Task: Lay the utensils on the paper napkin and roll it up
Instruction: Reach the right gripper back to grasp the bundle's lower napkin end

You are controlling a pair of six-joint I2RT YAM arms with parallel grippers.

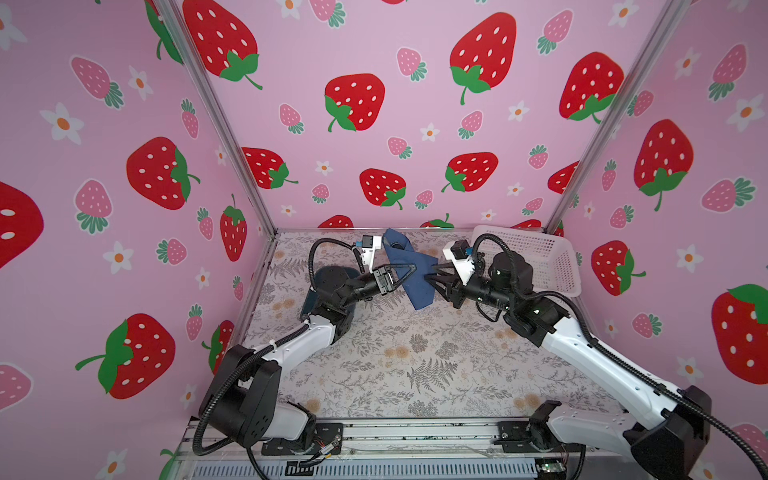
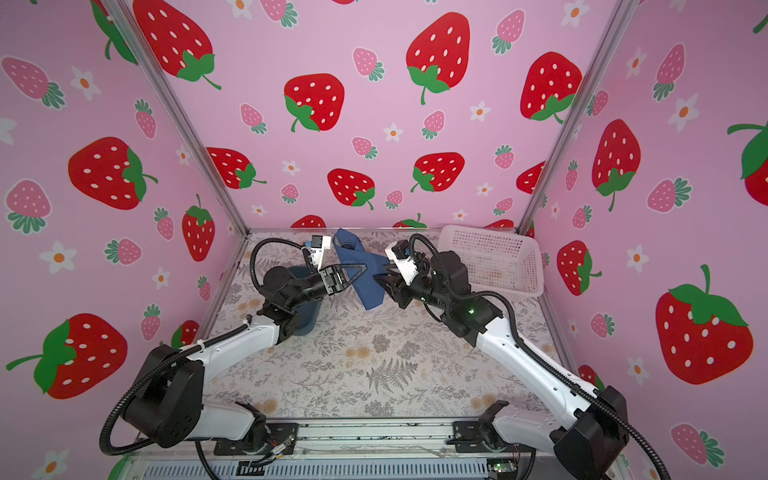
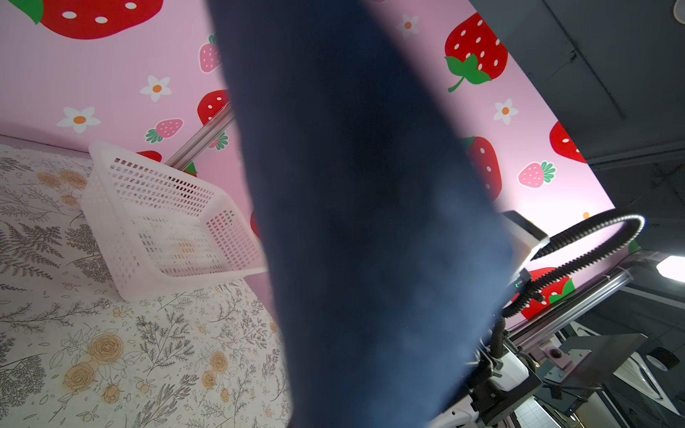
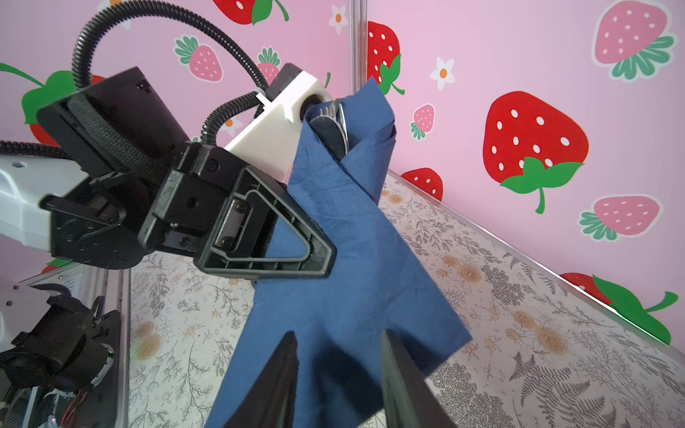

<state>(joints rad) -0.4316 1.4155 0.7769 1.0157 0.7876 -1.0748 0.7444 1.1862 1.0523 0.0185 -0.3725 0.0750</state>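
The paper napkin (image 1: 417,276) (image 2: 368,276) is a dark blue sheet, partly rolled and held above the table near the back wall. It fills the middle of the left wrist view (image 3: 370,222). The utensils (image 4: 331,126), grey and glossy, stick out of its upper rolled end. My left gripper (image 1: 411,268) (image 2: 362,268) (image 4: 326,259) is shut on the napkin's middle. My right gripper (image 1: 430,278) (image 2: 380,279) (image 4: 339,335) faces it from the right. Its jaws stand apart at the napkin's loose lower flap; whether the flap lies between them or behind them I cannot tell.
A white perforated basket (image 1: 536,257) (image 2: 494,257) (image 3: 166,222) stands at the back right, close behind my right arm. A dark teal tub (image 2: 307,320) sits under my left arm. The floral table (image 1: 415,357) is bounded by strawberry-patterned walls.
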